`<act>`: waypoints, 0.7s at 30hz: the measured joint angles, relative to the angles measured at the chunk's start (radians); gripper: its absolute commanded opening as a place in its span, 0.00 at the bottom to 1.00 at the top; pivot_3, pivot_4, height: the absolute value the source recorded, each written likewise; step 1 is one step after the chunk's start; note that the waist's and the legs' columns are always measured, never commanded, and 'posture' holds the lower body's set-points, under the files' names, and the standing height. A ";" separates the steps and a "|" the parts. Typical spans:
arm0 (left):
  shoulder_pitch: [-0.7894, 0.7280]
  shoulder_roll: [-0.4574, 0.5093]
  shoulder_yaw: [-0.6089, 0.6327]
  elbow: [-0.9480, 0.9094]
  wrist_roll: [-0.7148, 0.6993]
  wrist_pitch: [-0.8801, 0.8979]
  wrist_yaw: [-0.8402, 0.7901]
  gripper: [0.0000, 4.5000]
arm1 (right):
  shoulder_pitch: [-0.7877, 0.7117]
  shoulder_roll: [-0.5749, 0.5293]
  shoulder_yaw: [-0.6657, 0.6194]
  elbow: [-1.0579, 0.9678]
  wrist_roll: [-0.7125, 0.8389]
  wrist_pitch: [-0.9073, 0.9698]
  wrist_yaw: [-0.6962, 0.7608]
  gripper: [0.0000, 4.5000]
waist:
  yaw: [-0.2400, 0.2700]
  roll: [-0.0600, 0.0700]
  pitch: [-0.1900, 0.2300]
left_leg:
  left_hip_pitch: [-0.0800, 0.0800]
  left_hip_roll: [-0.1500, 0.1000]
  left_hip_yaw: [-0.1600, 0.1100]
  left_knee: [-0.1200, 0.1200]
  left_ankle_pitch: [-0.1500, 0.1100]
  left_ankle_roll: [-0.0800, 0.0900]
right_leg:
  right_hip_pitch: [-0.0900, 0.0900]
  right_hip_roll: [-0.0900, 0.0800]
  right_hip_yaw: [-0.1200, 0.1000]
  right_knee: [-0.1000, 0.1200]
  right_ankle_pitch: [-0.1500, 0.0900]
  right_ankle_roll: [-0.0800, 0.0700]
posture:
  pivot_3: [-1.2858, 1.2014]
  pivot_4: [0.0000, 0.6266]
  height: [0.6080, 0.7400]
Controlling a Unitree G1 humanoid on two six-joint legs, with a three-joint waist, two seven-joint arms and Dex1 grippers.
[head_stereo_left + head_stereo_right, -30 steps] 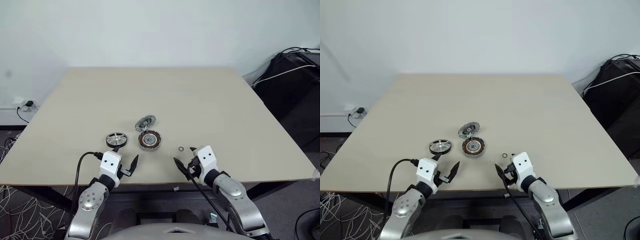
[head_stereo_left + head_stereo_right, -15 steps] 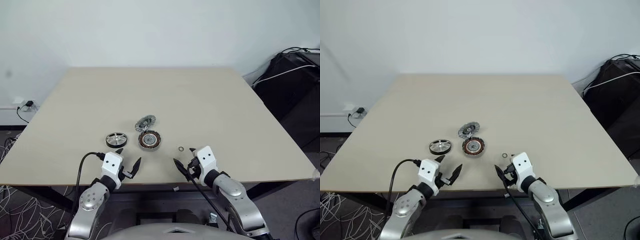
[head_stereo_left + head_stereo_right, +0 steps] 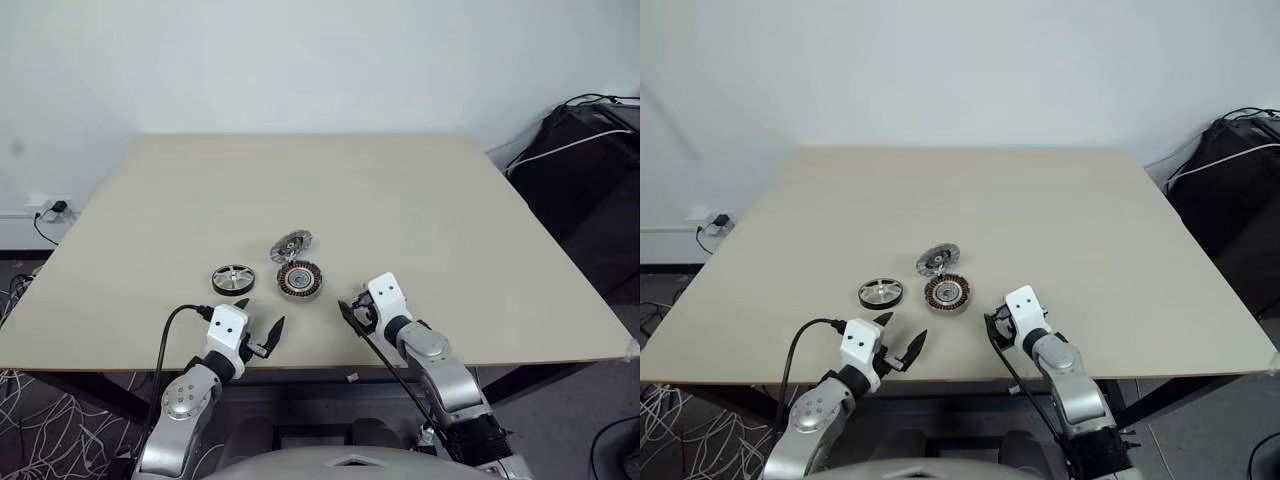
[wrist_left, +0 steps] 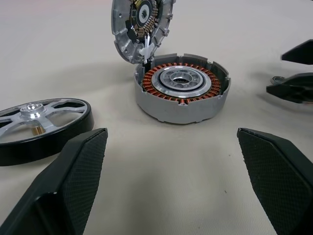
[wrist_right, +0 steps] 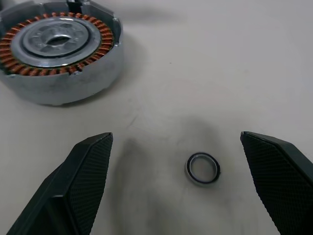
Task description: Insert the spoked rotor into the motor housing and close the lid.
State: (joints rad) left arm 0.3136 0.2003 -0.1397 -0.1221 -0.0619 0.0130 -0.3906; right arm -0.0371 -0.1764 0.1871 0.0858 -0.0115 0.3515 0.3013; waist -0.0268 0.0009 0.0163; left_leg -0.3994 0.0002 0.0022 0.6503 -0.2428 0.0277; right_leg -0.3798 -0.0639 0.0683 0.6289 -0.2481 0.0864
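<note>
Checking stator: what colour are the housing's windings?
Copper-orange windings inside the motor housing; clearest in left wrist view.

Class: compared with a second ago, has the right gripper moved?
Yes. The right gripper has moved forward and leftward toward the housing, now over the small ring.

Head cameras high over table [image 3: 420,200]; wrist cameras low, near motor housing [image 4: 182,94].

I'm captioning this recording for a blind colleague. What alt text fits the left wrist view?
The motor housing sits open on the beige table, copper windings showing, with its lid tipped up behind it. The spoked rotor lies flat beside the housing, apart from it, and the left gripper stands open in front of both.
</note>
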 measured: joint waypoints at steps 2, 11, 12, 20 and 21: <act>0.001 0.000 0.000 0.000 -0.001 0.001 -0.001 1.00 | -0.019 0.010 -0.001 0.045 0.001 -0.012 0.000 1.00 | -0.001 0.000 0.000 | 0.000 0.000 0.000 0.000 0.000 0.000 | 0.000 0.000 0.000 0.000 0.000 0.000 | 0.52 0.00 1.00; 0.004 -0.001 0.000 0.000 -0.009 0.004 -0.002 1.00 | -0.063 0.041 -0.035 0.155 0.032 -0.057 0.002 1.00 | -0.009 0.001 0.000 | 0.002 0.000 0.000 0.000 0.000 0.000 | 0.002 0.000 0.000 0.000 0.000 0.000 | 0.52 0.00 1.00; 0.004 -0.001 0.000 0.000 -0.010 0.004 -0.002 1.00 | -0.063 0.044 -0.039 0.160 0.037 -0.060 0.003 1.00 | -0.010 0.001 0.000 | 0.002 0.000 0.000 0.000 0.000 -0.001 | 0.002 0.000 0.000 0.000 0.000 0.000 | 0.52 0.00 1.00; 0.007 0.000 0.000 0.000 -0.019 0.006 -0.002 1.00 | -0.054 0.035 -0.059 0.162 0.057 -0.062 0.012 0.72 | -0.009 0.001 -0.001 | 0.003 0.000 0.000 0.000 -0.001 -0.001 | 0.002 0.000 0.000 0.000 0.000 0.000 | 0.52 0.00 1.00; 0.007 0.000 0.000 0.000 -0.019 0.006 -0.002 1.00 | -0.052 0.031 -0.061 0.161 0.058 -0.062 0.012 0.65 | -0.009 0.002 -0.001 | 0.003 0.000 0.000 0.000 0.000 -0.001 | 0.002 0.000 0.000 0.000 0.000 0.000 | 0.52 0.00 1.00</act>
State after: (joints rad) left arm 0.3204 0.2003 -0.1400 -0.1222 -0.0814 0.0194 -0.3930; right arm -0.0891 -0.1449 0.1258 0.2469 0.0461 0.2899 0.3137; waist -0.0360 0.0025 0.0150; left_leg -0.3967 0.0003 0.0019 0.6501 -0.2433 0.0269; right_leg -0.3774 -0.0638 0.0684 0.6290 -0.2482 0.0862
